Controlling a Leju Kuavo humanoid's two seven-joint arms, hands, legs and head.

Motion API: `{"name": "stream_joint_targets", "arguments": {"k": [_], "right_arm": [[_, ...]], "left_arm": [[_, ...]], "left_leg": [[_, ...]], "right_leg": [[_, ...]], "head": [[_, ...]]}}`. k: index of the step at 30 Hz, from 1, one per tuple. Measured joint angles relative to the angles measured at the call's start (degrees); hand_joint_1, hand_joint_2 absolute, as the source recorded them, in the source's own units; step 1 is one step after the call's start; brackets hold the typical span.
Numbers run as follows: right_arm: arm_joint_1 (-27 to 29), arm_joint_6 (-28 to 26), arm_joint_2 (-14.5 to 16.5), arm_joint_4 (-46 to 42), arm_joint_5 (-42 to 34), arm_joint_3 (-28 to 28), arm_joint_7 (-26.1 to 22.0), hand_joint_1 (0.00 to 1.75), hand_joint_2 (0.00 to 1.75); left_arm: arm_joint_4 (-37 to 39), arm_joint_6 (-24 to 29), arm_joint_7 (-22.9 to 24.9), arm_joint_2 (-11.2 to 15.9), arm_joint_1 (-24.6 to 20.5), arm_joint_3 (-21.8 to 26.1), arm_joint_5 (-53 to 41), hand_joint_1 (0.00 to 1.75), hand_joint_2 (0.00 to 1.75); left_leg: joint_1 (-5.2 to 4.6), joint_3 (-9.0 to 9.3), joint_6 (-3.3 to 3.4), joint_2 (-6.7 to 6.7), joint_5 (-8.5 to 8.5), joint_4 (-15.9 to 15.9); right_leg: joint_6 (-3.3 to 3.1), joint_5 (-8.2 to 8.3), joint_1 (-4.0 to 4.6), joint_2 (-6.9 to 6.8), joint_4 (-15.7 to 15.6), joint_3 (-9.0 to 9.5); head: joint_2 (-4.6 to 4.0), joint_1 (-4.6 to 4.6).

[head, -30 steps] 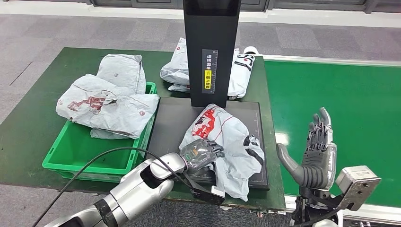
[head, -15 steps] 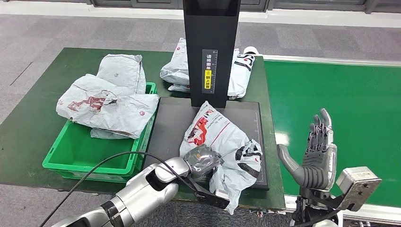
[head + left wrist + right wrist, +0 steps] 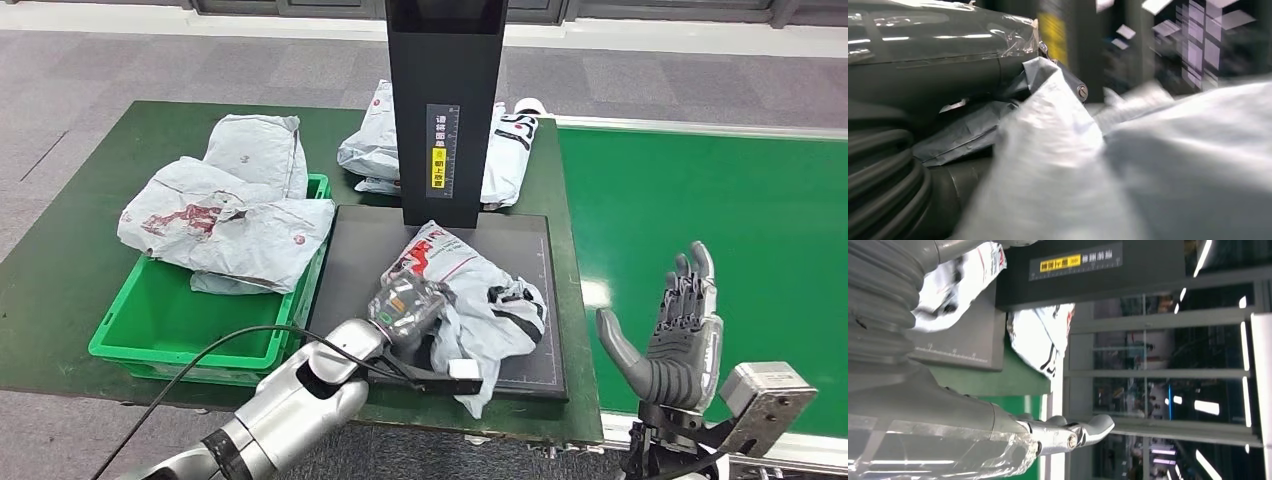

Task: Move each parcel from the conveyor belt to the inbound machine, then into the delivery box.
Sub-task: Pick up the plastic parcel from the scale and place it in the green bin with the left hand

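A grey-white parcel (image 3: pixel 478 290) with red and black print lies crumpled on the black plate (image 3: pixel 355 255) of the inbound machine, in front of its black column (image 3: pixel 445 110). My left hand (image 3: pixel 408 305) grips the parcel's near left part, and the film bunches around the fingers. In the left wrist view the parcel (image 3: pixel 1148 165) folds against the thumb (image 3: pixel 923 100). My right hand (image 3: pixel 680 335) is raised and open over the edge of the green conveyor belt (image 3: pixel 720 210), holding nothing. The right wrist view shows that hand (image 3: pixel 948 415) and the parcel (image 3: pixel 963 285).
The green delivery box (image 3: pixel 170 325) stands left of the plate, with several parcels (image 3: pixel 225 215) heaped over its far end. Two more parcels (image 3: pixel 372 145) (image 3: pixel 510 140) lie behind the column. A black cable (image 3: pixel 240 335) runs along my left arm. The green table's (image 3: pixel 60 270) front edge is close.
My left hand has kept hold of the parcel and pulled it, so the parcel has bunched and shifted on the plate. My right hand has drifted slightly right and lower, still open.
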Motion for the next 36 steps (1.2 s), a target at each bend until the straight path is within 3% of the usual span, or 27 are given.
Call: {"name": "stream_joint_targets", "arguments": {"k": [6,14,26,36], "right_arm": [[0.7,-0.3,0.8,-0.5,0.0,-1.3,0.1,0.0,1.75],[1.2,-0.5,0.8,-0.4,-0.1,-1.3,0.0,0.0,1.75],[0.5,-1.1,0.0,2.4,0.7,-1.4,1.2,0.0,1.75],[-0.5,-0.2,-0.9,4.6,1.1,-1.3,1.9,0.0,1.75]], "left_arm": [[-14.4,0.3,1.1,2.1,0.8,12.3,-3.7,1.75,1.75],[-25.7,-0.2,3.7,3.5,-0.8,19.6,-4.6,1.75,1.75],[-26.0,-2.3,6.1,4.1,-6.6,26.1,-2.0,1.75,1.75],[-23.8,-3.6,6.5,4.1,-9.9,28.0,-1.0,1.75,1.75]], "left_leg": [[0.01,-0.02,-0.06,0.03,0.04,0.0],[0.01,-0.06,-0.05,-0.01,0.04,0.0],[0.01,-0.06,-0.02,-0.03,0.08,0.0],[0.01,-0.08,-0.01,-0.02,0.08,0.0]], "right_leg": [[-0.01,0.01,0.04,0.01,0.0,-0.06],[-0.01,0.0,-0.01,0.0,0.0,-0.06],[-0.02,0.02,0.01,-0.02,0.1,-0.06],[-0.01,0.01,-0.01,-0.02,0.0,-0.07]], "head": [[0.01,-0.01],[-0.01,0.0],[0.01,-0.01],[0.0,-0.01]]}}
